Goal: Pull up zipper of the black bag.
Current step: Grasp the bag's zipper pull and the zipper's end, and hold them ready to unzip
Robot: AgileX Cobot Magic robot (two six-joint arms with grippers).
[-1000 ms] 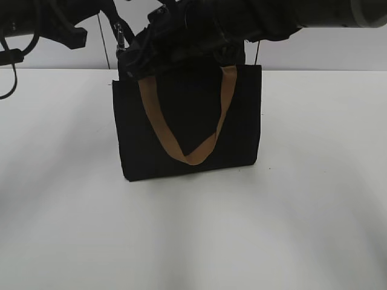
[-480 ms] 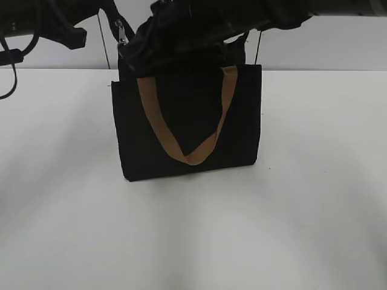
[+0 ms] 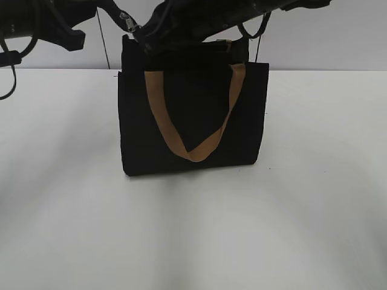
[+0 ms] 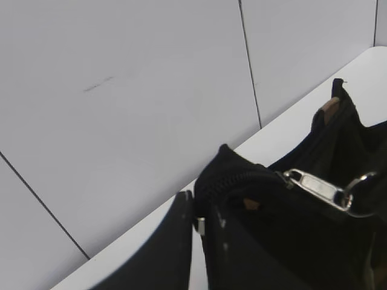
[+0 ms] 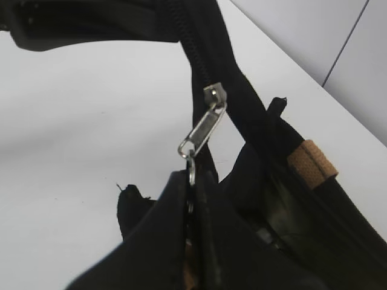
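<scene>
The black bag [image 3: 136, 133] stands upright on the white table, and its tan handle [image 3: 196, 154] droops in a V. The zipper's silver pull [image 3: 128, 22] hangs at the bag's top left corner. My left gripper [image 3: 121, 29] is shut on the bag's top corner, at the end of the zipper line [image 4: 242, 178], as the left wrist view [image 4: 196, 211] shows. The pull [image 4: 317, 187] lies just beyond that gripper. My right gripper [image 3: 142, 33] reaches across from the right. In the right wrist view it [image 5: 192, 181] is shut on the ring of the pull [image 5: 205, 130].
The white table [image 3: 302, 211] spreads in front of and beside the bag. A pale panelled wall [image 4: 121, 90] stands close behind it. Both dark arms cross above the bag's top edge. The second tan handle [image 5: 311, 160] shows inside the bag's mouth.
The right arm has risen and drawn the pull up and slightly right. The bag's top edge has been lifted and stretched taller. The bag has shifted a little to the right.
</scene>
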